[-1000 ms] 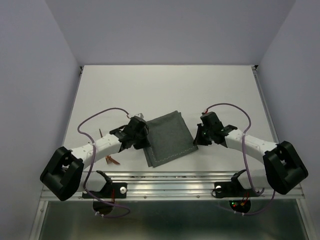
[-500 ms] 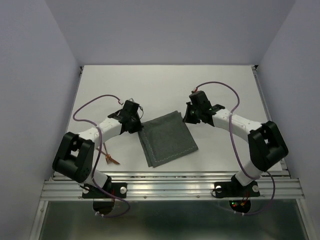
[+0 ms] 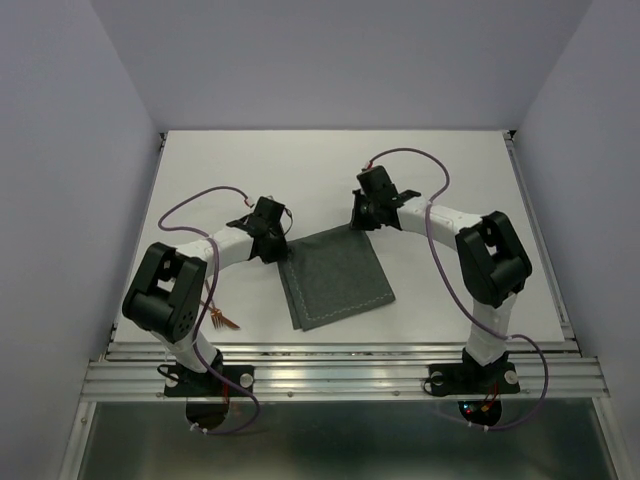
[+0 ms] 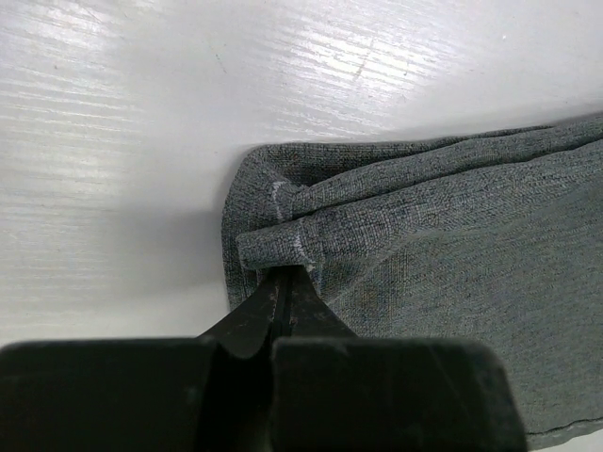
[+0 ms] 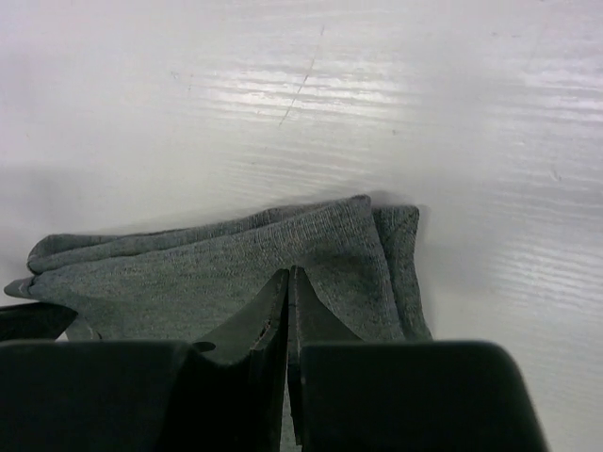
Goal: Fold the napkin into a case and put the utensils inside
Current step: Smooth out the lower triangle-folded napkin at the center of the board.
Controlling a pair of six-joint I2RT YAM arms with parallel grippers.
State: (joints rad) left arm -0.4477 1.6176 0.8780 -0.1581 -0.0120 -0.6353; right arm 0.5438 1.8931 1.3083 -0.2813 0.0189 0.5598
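Can make out only a sliver of the utensils [image 3: 222,320], mostly hidden behind the left arm at the table's [image 3: 330,170] near left edge. See the napkin [image 3: 338,280] folded flat at mid-table. Find the left hand [image 4: 285,275] pressed together, tips touching the napkin's far left corner, and the right hand [image 5: 287,275] likewise together at the far right corner. Cannot tell about any cloth pinched between.

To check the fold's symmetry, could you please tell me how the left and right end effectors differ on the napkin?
The left end effector sits at the far-left corner of the napkin, the right end effector at its far-right corner, set farther back. At the left one the napkin curls into a roll; at the right one it lies in flat stacked layers. Both are shut, tips together at the cloth.
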